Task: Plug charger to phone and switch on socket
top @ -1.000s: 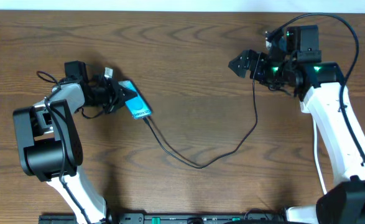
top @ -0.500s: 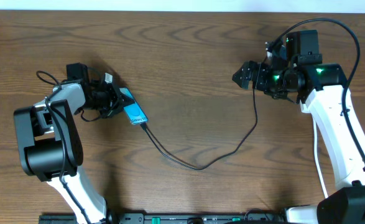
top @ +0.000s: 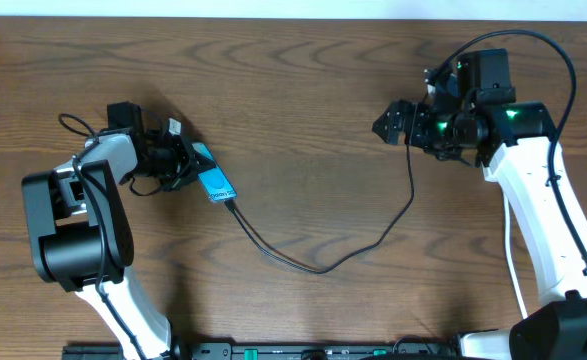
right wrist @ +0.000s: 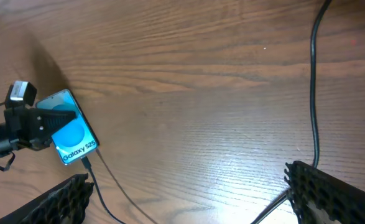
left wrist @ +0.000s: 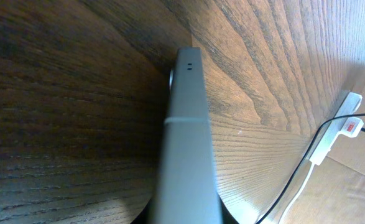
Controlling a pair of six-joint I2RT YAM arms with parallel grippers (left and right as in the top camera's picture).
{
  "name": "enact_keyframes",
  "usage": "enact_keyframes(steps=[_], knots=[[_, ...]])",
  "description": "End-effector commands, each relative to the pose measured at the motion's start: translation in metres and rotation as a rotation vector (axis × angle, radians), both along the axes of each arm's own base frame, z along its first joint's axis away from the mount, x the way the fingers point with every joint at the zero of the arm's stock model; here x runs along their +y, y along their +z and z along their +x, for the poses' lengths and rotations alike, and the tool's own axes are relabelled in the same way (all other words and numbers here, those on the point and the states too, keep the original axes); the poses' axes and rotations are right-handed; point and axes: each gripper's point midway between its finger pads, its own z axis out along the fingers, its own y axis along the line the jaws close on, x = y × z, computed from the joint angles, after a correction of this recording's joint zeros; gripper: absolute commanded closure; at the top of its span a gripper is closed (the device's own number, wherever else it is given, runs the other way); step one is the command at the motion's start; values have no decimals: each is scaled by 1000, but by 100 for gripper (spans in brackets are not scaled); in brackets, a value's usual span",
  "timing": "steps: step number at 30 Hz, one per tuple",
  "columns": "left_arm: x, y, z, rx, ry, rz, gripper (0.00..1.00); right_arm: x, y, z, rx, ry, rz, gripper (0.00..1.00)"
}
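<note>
The phone, cyan screen up, is held at its far end by my left gripper, which is shut on it. The left wrist view shows the phone edge-on as a grey slab. The charger cable runs from the phone's near end, where its connector meets the phone, across the table and up to my right arm. My right gripper is open and empty, its fingers spread wide above bare wood. The socket, white with a red switch, shows clearly only in the left wrist view.
The wooden table's far edge runs along the top of the overhead view. Thick black cables loop over the right arm's wrist. A second black cord and a white cord lead off from the socket.
My left gripper has shifted the phone slightly toward the near left over the last second. My right gripper has moved slightly down. Both have been nearly still for the last half second.
</note>
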Motion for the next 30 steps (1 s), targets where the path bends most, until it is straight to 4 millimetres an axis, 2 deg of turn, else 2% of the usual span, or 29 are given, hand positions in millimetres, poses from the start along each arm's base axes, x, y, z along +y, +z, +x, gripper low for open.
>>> enact_keyframes(steps=[1,11,16,23,30], knots=[[-1,3,2,-20,-20,9,93,3,8,-1,-30,23,-8,1],[-1,3,2,-18,-20,9,91,3,8,-1,-30,23,-8,1],[-2,2,-1,-11,-27,9,75,3,8,-1,-30,23,-8,1],[-2,2,-3,-4,-28,8,72,3,8,-1,-30,23,-8,1],[-3,1,-8,15,-36,5,59,3,8,-1,-31,23,-8,1]])
